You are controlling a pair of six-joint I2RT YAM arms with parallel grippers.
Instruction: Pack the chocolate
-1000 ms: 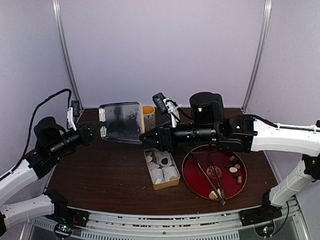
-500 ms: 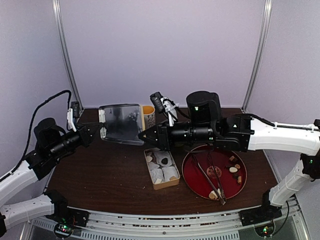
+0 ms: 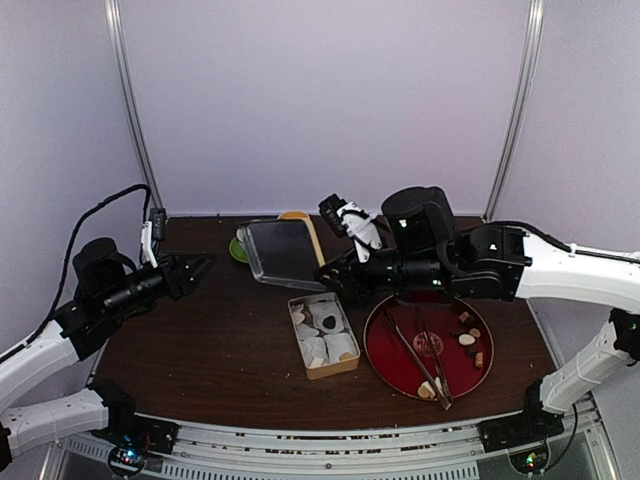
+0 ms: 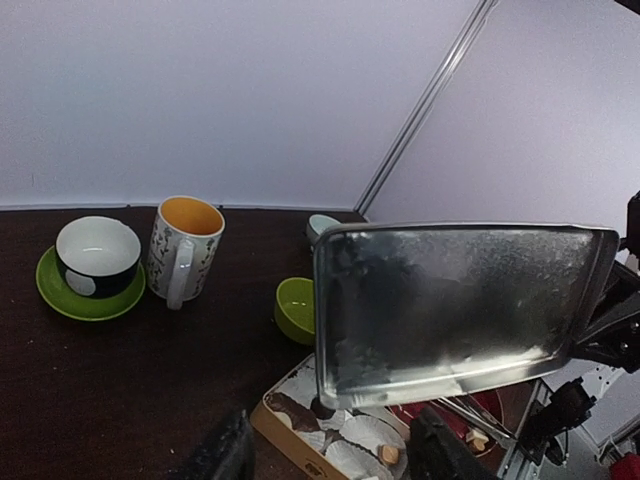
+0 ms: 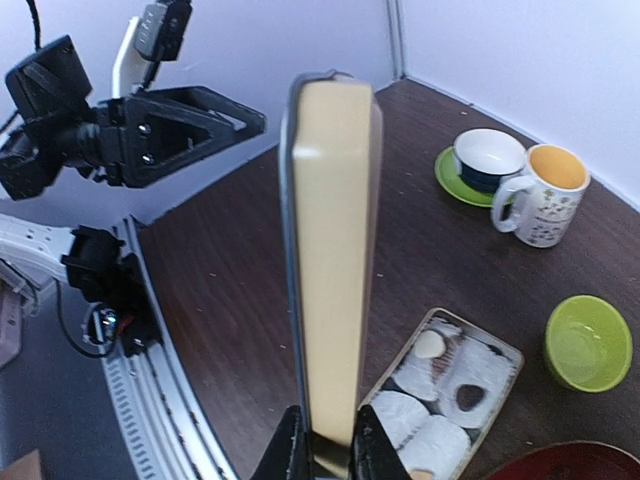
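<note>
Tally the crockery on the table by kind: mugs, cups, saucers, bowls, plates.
Mug: 1
Cup: 1
Saucer: 1
Bowls: 2, a green bowl and a pale bowl, partly hidden
Red plate: 1
Total: 6

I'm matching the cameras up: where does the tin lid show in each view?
Top external: tin lid left of centre, behind the box, pinched by the right gripper.
Left wrist: tin lid centre-right, shiny inside facing the camera.
Right wrist: tin lid edge-on, a cream strip up the middle.
Shared landmark: the box of paper cups.
</note>
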